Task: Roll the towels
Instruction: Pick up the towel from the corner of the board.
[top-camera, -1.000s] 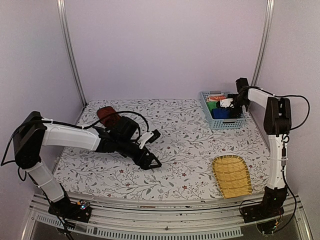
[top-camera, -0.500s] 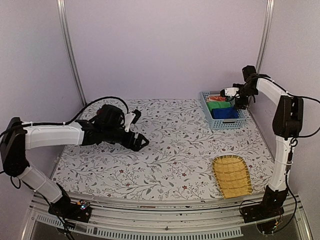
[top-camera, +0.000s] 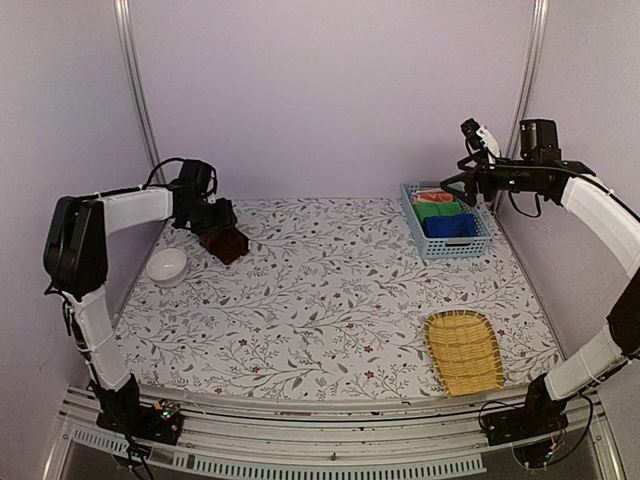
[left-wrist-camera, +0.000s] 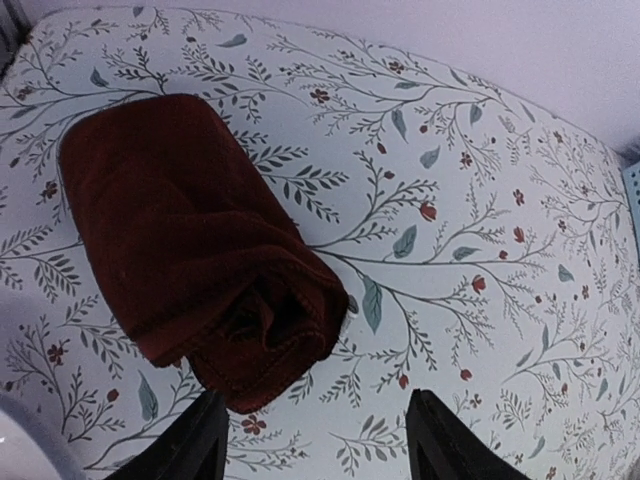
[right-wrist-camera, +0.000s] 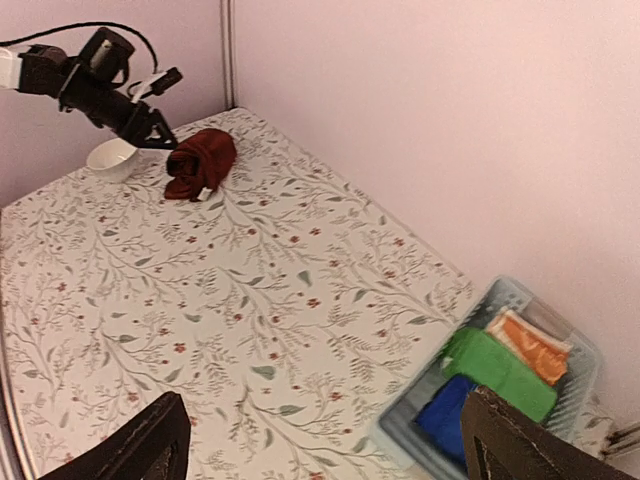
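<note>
Left gripper (left-wrist-camera: 315, 445): my jaws stand apart above the open end of the brown roll with nothing between them.
Right gripper (right-wrist-camera: 330, 445): my jaws are spread wide and empty, hanging high above the far right of the table.
Dark reddish-brown terry towel (left-wrist-camera: 190, 250): rolled into a loose bundle, lying on the table at the far left, just ahead of my left fingers.
Royal blue terry towel (right-wrist-camera: 455, 415): folded in the near end of the pale blue slatted plastic basket (top-camera: 482, 243), next to a bright green cloth (right-wrist-camera: 500, 365); an orange-red cloth (right-wrist-camera: 530, 340) lies beyond that.
Small round white bowl (top-camera: 166, 265): on the table near the brown roll.
Woven yellow bamboo tray (top-camera: 463, 350): near right of the floral-covered table (top-camera: 330, 290), well apart from both towels.
</note>
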